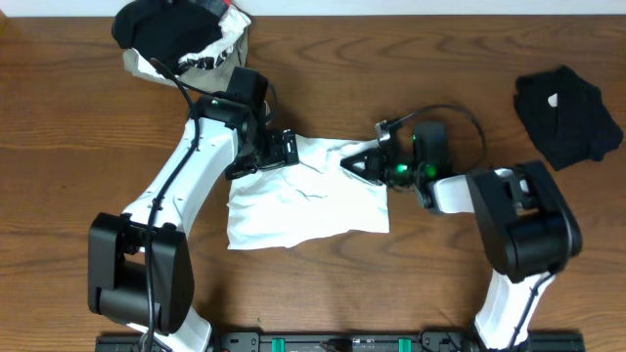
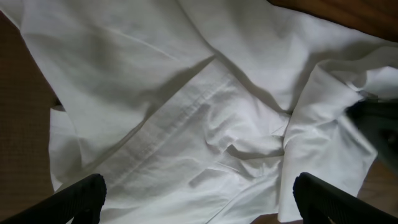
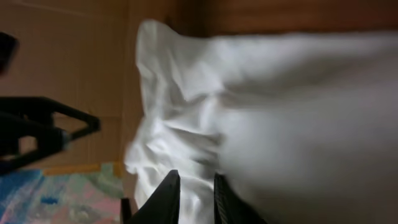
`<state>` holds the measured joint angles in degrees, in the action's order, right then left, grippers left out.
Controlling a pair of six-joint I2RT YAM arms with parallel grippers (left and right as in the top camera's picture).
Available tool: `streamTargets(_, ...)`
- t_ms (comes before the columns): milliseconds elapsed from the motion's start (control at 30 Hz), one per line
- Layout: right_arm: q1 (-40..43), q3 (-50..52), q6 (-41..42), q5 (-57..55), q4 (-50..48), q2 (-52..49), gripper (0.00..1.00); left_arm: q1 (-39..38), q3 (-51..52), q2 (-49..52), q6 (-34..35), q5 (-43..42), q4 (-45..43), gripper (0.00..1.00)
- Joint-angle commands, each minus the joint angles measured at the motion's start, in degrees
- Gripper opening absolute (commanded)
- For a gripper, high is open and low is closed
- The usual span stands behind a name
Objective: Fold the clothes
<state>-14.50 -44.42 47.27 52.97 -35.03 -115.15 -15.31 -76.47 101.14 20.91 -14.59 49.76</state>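
The shirt (image 1: 308, 205) lies mid table (image 1: 78, 147). The left gripper (image 1: 286, 149) is over its far left edge, the right gripper (image 1: 350, 164) at its far right corner. A pile (image 1: 176, 34) sits behind to the left, one garment (image 1: 567, 112) to the right.

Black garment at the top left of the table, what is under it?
A white garment with black print sticks out beneath the black garment. Anything else below is covered.

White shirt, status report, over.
Left end effector open, hovering over white shirt. Right end effector part open at a fold of it. Shirt rumpled mid-table. Black garment, clothes pile lie apart; nothing blocking.
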Motion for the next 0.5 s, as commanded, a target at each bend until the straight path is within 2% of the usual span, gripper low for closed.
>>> streamTargets(0,-0.37,-1.77,2.64,-1.42,-0.55,6.47,0.18,0.24,0.28,-0.31,-0.74,0.72,0.33,0.98)
streamTargets(67,-0.81,-1.77,2.64,-2.27,-0.55,7.87,0.17,0.24,0.28,-0.31,-0.74,0.72,0.28,0.98)
streamTargets(167,-1.38,-1.86,3.08,-2.84,-0.22,7.93,0.03,0.24,0.28,-0.31,-0.74,0.72,-0.11,0.98)
streamTargets(200,-1.7,-1.86,3.06,-3.72,0.44,7.63,0.01,0.24,0.28,-0.31,-0.72,0.72,-0.2,0.98)
streamTargets(467,-4.66,-1.88,2.12,-8.76,0.74,4.42,0.01,0.24,0.28,-0.31,-0.72,0.7,-0.28,0.98)
